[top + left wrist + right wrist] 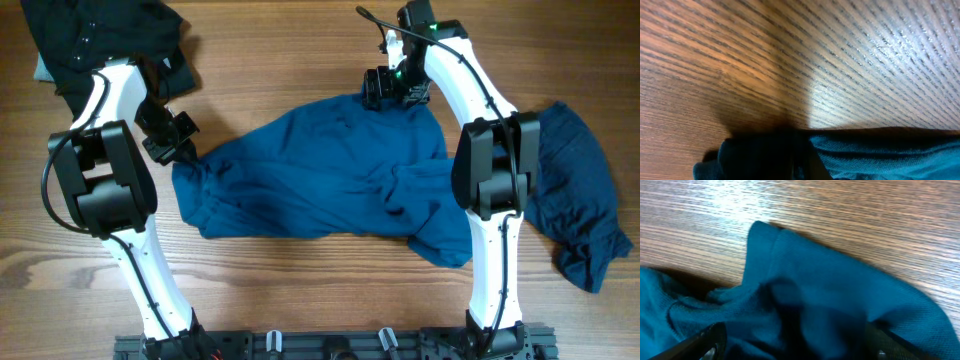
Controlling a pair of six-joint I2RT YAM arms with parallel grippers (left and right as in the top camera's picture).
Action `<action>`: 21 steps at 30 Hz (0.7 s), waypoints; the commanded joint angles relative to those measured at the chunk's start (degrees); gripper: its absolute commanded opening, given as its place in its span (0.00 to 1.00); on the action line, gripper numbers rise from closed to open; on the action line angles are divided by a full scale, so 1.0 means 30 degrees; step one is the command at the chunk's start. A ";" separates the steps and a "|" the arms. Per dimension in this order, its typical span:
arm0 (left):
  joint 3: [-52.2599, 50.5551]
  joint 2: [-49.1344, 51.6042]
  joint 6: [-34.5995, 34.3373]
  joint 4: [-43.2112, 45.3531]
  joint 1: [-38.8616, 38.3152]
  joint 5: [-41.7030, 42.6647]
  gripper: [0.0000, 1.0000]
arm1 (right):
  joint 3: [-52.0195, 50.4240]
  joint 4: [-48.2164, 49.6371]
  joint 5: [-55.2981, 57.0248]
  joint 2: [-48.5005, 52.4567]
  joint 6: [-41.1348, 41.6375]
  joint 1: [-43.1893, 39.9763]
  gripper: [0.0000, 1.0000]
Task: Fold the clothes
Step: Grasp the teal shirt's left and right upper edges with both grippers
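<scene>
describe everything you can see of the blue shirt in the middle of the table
The shirt is plain teal-blue, soft knit fabric, lying crumpled and wrinkled across the middle of the wooden table, not yet folded. A hemmed edge shows at its far side, where the open right hand straddles a raised fold. The left hand is shut on its left edge, which bunches there. The right arm crosses over its right end.

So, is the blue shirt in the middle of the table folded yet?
No, the blue shirt lies spread out and rumpled on the wooden table, with no neat fold.
</scene>
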 commanded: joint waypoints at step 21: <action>-0.0328 0.0022 0.0109 0.0721 -0.0036 0.0022 0.04 | 0.0342 -0.1260 0.1326 -0.0699 0.0262 0.0007 0.04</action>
